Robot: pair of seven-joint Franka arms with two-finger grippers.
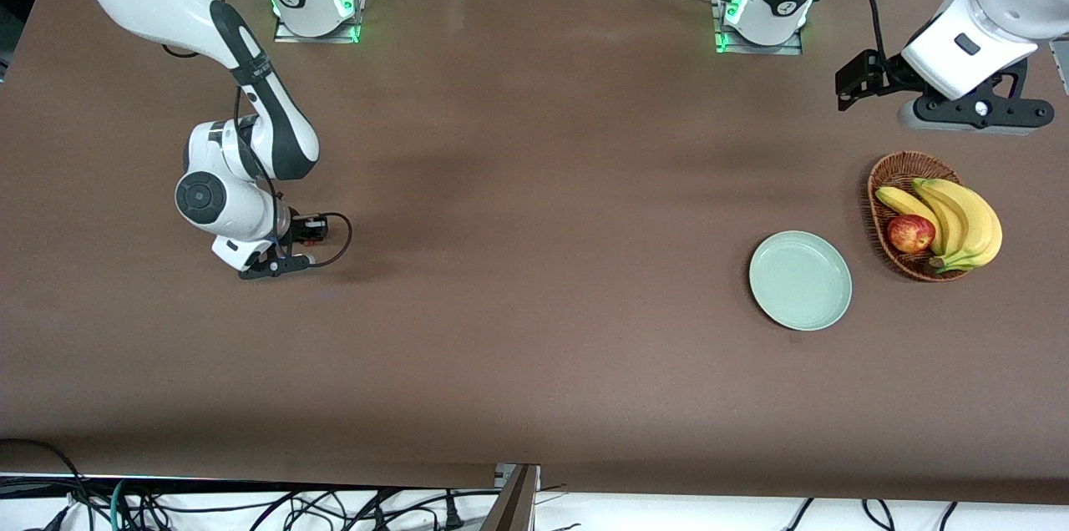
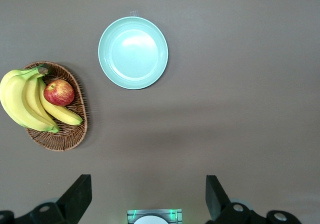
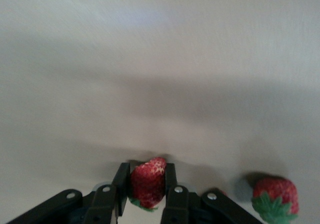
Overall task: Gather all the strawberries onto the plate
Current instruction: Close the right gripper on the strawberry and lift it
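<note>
A small red strawberry (image 3: 148,188) with a green cap is pinched between the fingers of my right gripper (image 3: 147,174), which is shut on it down at the table surface. My right gripper (image 1: 274,265) is low over the right arm's end of the table, and its hand hides the strawberry in the front view. A second strawberry (image 3: 275,198) lies on the table close beside that gripper. The pale mint-green plate (image 1: 800,280) (image 2: 133,52) holds nothing and sits toward the left arm's end. My left gripper (image 1: 973,109) (image 2: 146,198) waits open, high over the table by the basket.
A brown wicker basket (image 1: 895,172) (image 2: 65,138) stands beside the plate at the left arm's end, holding bananas (image 1: 960,222) and a red-yellow apple (image 1: 910,233). Brown table surface stretches between the right gripper and the plate.
</note>
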